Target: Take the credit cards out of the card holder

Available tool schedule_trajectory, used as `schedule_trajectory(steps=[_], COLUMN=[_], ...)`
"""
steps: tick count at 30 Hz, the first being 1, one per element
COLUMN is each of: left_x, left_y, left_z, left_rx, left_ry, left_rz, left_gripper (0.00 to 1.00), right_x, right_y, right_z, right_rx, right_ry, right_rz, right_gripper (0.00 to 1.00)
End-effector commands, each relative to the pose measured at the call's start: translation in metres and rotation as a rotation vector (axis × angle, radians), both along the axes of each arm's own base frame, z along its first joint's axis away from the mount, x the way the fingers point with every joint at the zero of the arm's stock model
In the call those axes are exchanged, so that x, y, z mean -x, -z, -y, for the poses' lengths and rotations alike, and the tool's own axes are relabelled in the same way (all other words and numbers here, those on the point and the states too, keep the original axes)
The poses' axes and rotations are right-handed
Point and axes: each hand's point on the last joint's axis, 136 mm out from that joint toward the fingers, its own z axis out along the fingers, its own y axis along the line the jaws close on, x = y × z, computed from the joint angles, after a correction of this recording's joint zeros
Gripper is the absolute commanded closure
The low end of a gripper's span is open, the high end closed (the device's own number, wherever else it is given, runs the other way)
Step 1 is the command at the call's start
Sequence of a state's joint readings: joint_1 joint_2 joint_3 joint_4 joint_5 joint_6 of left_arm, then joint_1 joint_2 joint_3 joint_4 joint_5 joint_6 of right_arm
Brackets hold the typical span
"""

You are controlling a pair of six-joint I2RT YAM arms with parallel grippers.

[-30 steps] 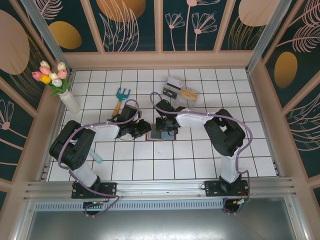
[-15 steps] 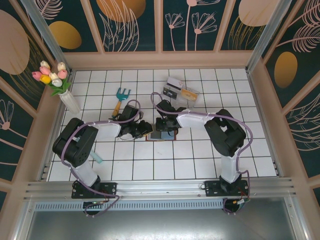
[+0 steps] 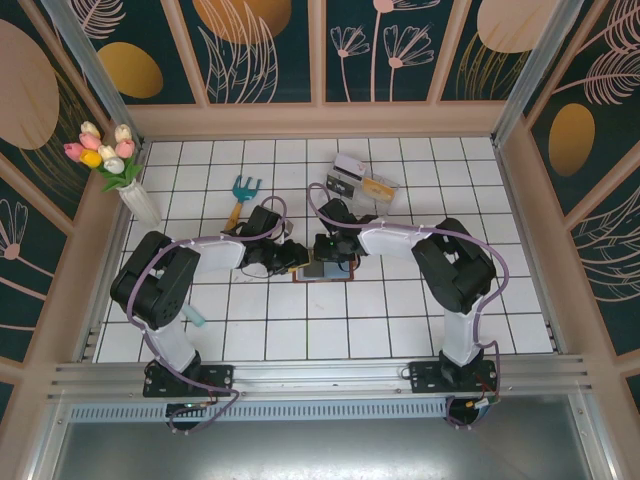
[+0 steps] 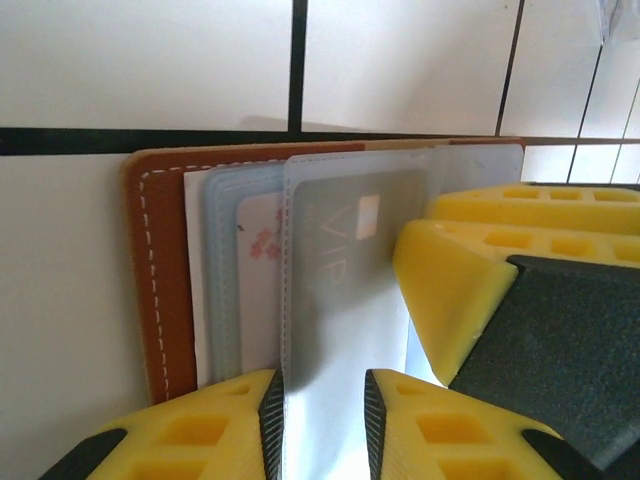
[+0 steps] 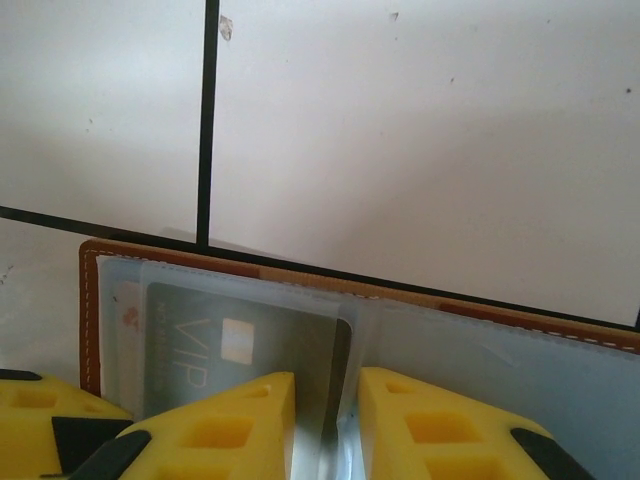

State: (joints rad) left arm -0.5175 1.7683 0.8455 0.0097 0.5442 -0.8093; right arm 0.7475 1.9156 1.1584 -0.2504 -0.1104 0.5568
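Top, left-wrist and right-wrist views of the card holder (image 3: 318,272), which is lying open and flat on the white tiled table (image 3: 400,320) near its middle, nearer the arms than the clear plastic box (image 3: 362,180) and right of the teal garden fork (image 3: 240,195). The holder is showing a reddish-brown leather cover with a rounded corner and a line of white stitching along its edge; inside, translucent blue-grey pockets are lying stacked and stepped one over another. A dark card (image 4: 355,250), grey and marked "VIP" with a small pale chip square, is sitting inside the upper pocket. A pale card (image 4: 260,290) printed with small pink blossoms is sitting in the pocket beneath, only a strip of it showing. Both cards are resting in their sleeves. The left gripper (image 3: 292,257) is bearing on the holder from the left, its yellow fingers standing slightly parted with the pocket sheet lying across the gap and nothing clamped. The right gripper (image 3: 335,262) is meeting it from the right, its fingers narrowly apart astride the pocket edge beside the dark card; whether that edge is pinched cannot be told
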Motion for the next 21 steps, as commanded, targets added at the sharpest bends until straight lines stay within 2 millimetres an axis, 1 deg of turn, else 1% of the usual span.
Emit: schedule_trajectory(steps=[1,3,5,7,11,12,16,18,21], left_x=[0.017,0.013,0.010,0.008,0.003,0.001,-0.004,-0.003,-0.002], left_y=[0.007,-0.001,-0.008,-0.016,-0.029,-0.032,-0.045,-0.048,-0.055], left_z=[0.008,0.010,0.014,0.018,0.026,0.027,0.030,0.032,0.037], left_rx=[-0.001,0.019,0.045,0.077,0.128,0.131,0.150,0.166,0.207], left_ry=[0.078,0.075,0.076,0.077,0.088,0.088,0.090,0.096,0.108], left_rz=[-0.029,-0.002,0.019,0.040,0.072,0.080,0.113,0.113,0.115], left_gripper=[0.70,0.70,0.71,0.72,0.72,0.72,0.72,0.71,0.69], right_x=[0.029,0.027,0.024,0.019,0.013,0.011,-0.001,-0.007,-0.013], right_y=[0.035,0.029,0.019,0.005,-0.030,-0.037,-0.067,-0.082,-0.099], right_z=[0.021,0.018,0.015,0.012,-0.002,-0.002,0.005,0.013,0.025], right_rx=[0.070,0.032,-0.012,-0.062,-0.228,-0.247,-0.308,-0.324,-0.344], right_ry=[0.008,0.011,0.014,0.022,0.026,0.041,0.096,0.125,0.162], right_rz=[-0.131,-0.130,-0.118,-0.100,-0.092,-0.082,-0.029,0.008,0.057], right_gripper=[0.75,0.75,0.75,0.74,0.73,0.73,0.70,0.68,0.67])
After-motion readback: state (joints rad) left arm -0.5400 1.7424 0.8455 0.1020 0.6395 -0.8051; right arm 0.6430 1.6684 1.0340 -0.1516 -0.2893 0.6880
